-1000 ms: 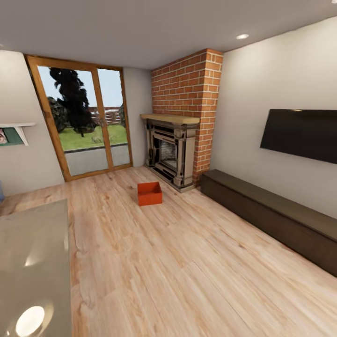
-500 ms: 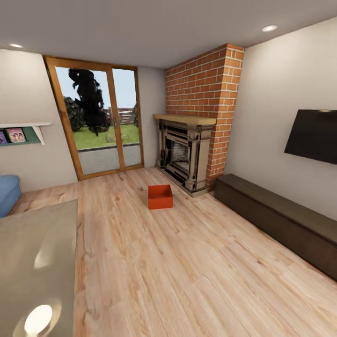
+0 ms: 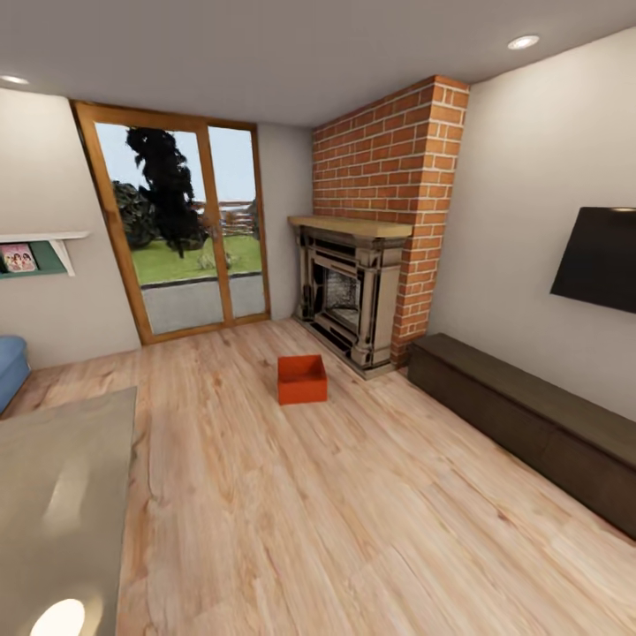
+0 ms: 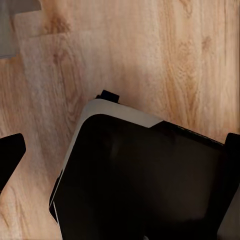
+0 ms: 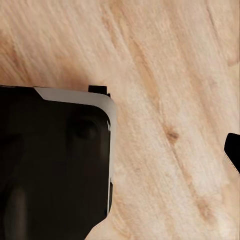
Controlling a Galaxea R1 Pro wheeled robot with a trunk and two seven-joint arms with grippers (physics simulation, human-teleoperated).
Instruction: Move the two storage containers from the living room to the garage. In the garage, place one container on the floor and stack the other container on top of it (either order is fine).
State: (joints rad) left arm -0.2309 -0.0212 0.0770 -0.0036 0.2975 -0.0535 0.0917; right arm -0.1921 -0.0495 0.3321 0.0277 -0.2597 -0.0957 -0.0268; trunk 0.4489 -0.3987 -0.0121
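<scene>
One storage container sits centre frame on the living room's wood-plank floor, before the fireplace. We are on the approach; next we drive closer. Both tools are open.

text: none legible | labels: none | signs: none
</scene>
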